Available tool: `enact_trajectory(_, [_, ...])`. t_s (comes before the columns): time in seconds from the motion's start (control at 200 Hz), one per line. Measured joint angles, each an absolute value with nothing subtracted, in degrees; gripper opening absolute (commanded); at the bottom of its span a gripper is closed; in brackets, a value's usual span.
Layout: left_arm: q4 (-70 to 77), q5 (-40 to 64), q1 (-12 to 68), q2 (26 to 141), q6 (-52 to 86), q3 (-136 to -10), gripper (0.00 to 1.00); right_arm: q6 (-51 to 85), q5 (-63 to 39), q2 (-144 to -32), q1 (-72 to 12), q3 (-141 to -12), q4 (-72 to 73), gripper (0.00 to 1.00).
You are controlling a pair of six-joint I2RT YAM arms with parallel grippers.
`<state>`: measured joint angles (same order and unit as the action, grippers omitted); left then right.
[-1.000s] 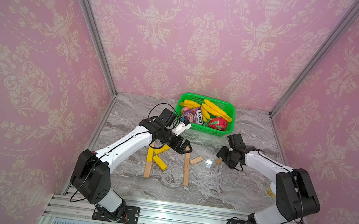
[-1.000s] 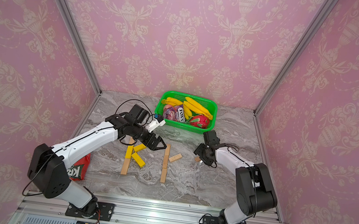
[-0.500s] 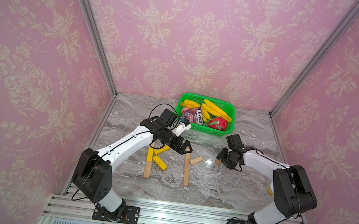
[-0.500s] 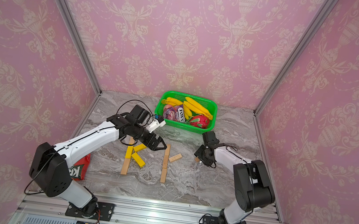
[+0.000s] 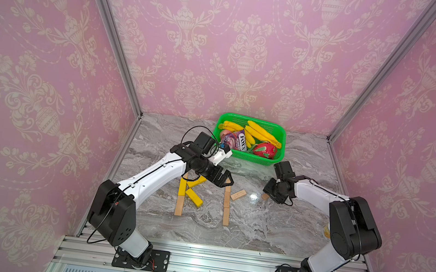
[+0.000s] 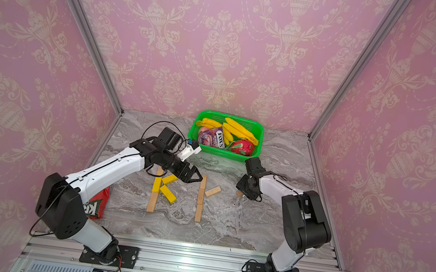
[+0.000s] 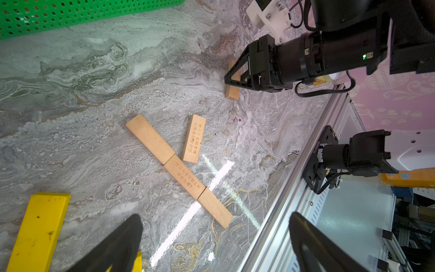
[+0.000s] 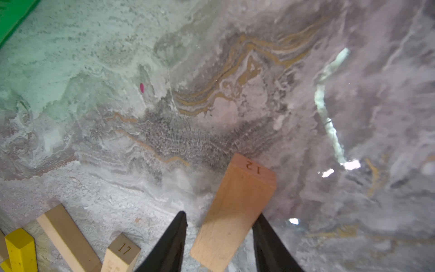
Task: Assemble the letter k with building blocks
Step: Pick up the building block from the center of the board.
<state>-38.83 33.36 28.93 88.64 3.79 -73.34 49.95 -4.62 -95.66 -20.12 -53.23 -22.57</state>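
Note:
In both top views a yellow-and-wood letter k lies left of centre. To its right lies a straight stem of three wood building blocks, with one slanted wood bar beside it. My left gripper hovers wide open over the stem's far end, holding nothing. My right gripper is down at the table, astride a wood block marked 12. One finger touches the block; a narrow gap shows at the other.
A green basket with bananas, a sweets packet and a red fruit stands at the back, just beyond both wrists. A red snack bag lies under the left arm. The metal rail borders the table's front.
The right gripper's jaws have narrowed around the wood block and its wrist has shifted slightly. The left arm has stayed where it was, open.

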Motion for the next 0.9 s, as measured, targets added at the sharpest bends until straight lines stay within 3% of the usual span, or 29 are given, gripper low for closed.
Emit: enact_trajectory(0.9, [-38.8,35.7,28.9,88.6,4.0,-73.3,0.99,49.3,-3.1,-96.1,-20.5,-54.0,-25.6,0.26])
